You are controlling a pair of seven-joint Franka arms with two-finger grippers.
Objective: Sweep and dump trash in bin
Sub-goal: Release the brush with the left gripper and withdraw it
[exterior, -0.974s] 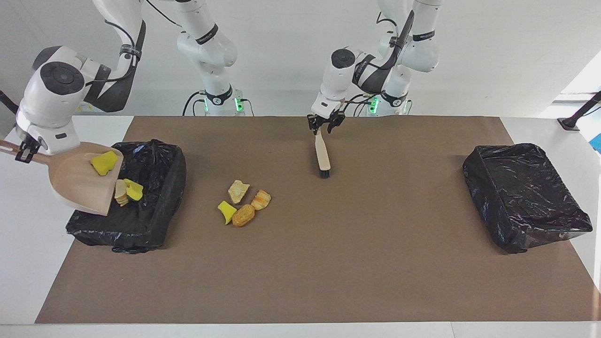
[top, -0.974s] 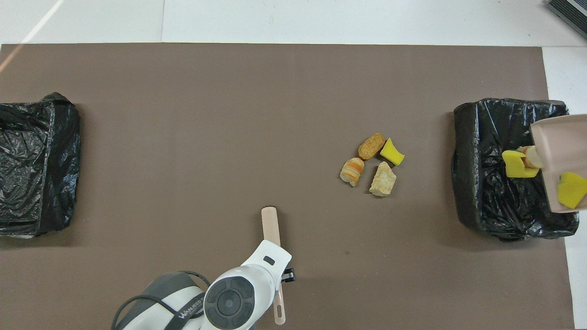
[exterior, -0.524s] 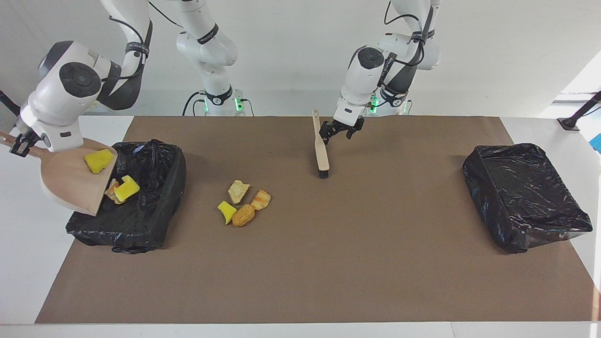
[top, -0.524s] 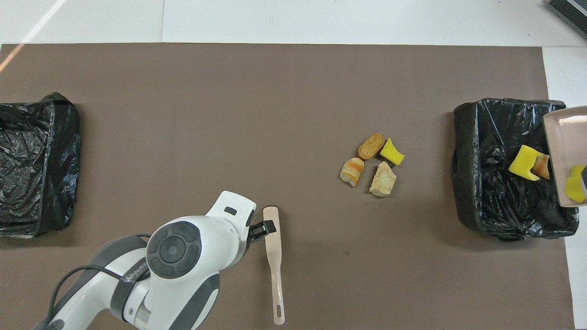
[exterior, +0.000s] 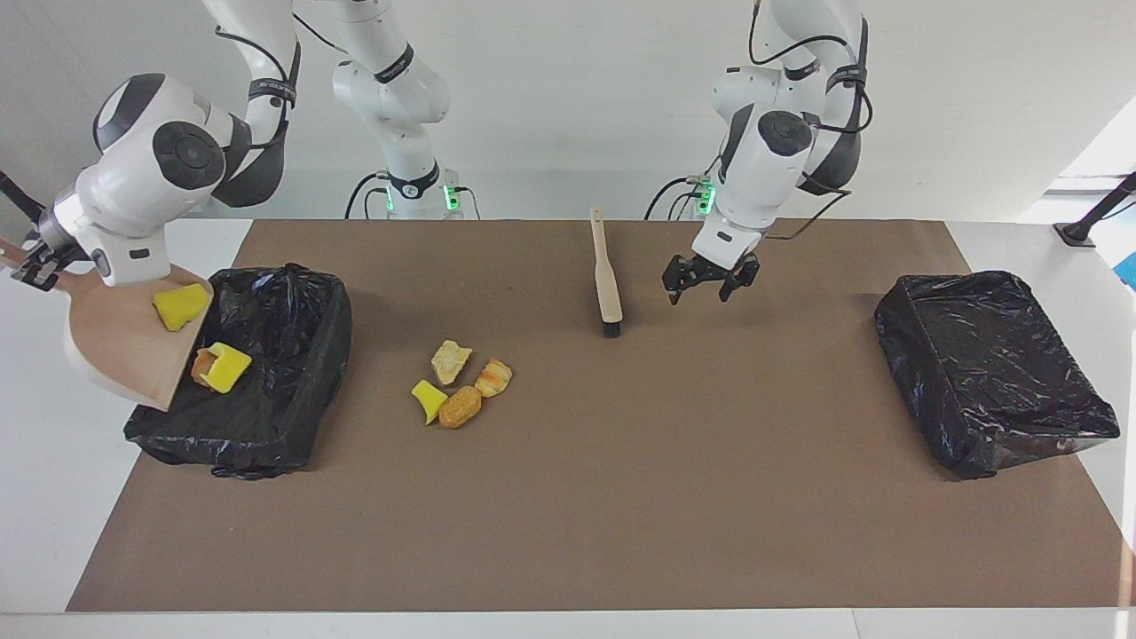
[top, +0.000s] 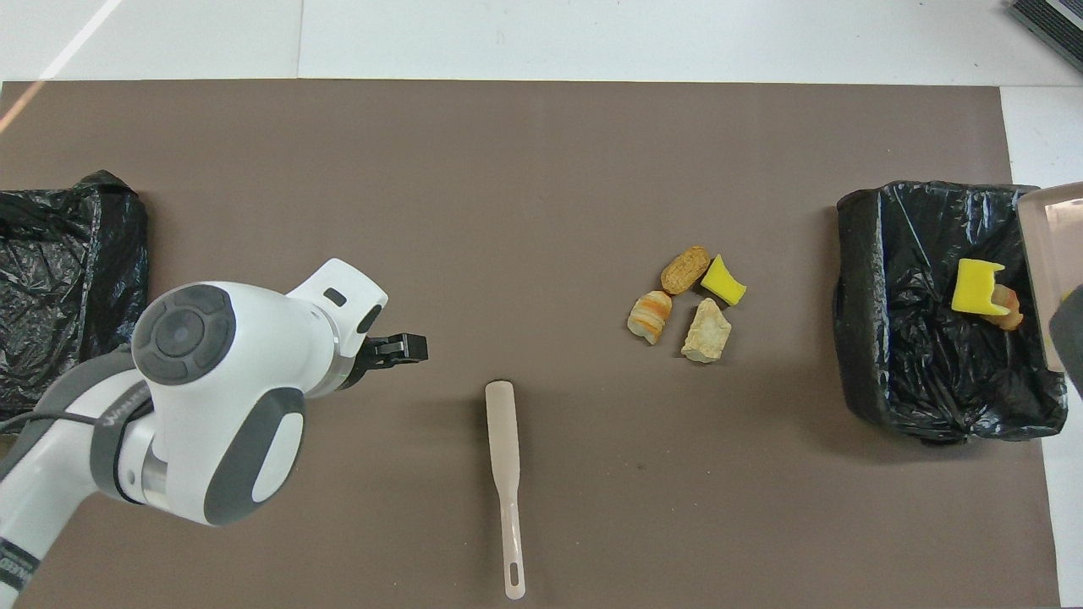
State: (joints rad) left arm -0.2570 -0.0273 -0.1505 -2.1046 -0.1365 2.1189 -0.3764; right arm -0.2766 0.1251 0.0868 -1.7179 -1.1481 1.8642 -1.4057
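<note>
Most of the mat (exterior: 568,532) is open, especially the whole edge farthest from the robots. In the way: a brush (exterior: 607,284) lying mid-mat near the robots' edge, four scraps (exterior: 460,383) clustered toward the right arm's end, and a bin (exterior: 257,373) at that end with the dustpan (exterior: 115,342) tilted over it. A second bin (exterior: 990,368) blocks the left arm's end.

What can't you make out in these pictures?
- Right tool: missing from the overhead view; in the facing view, whether it is shut is unclear.
- Tilted beige plastic dustpan: cut by the overhead view's edge.
- Black-bagged bin: contents under the dustpan lip hidden.
</note>
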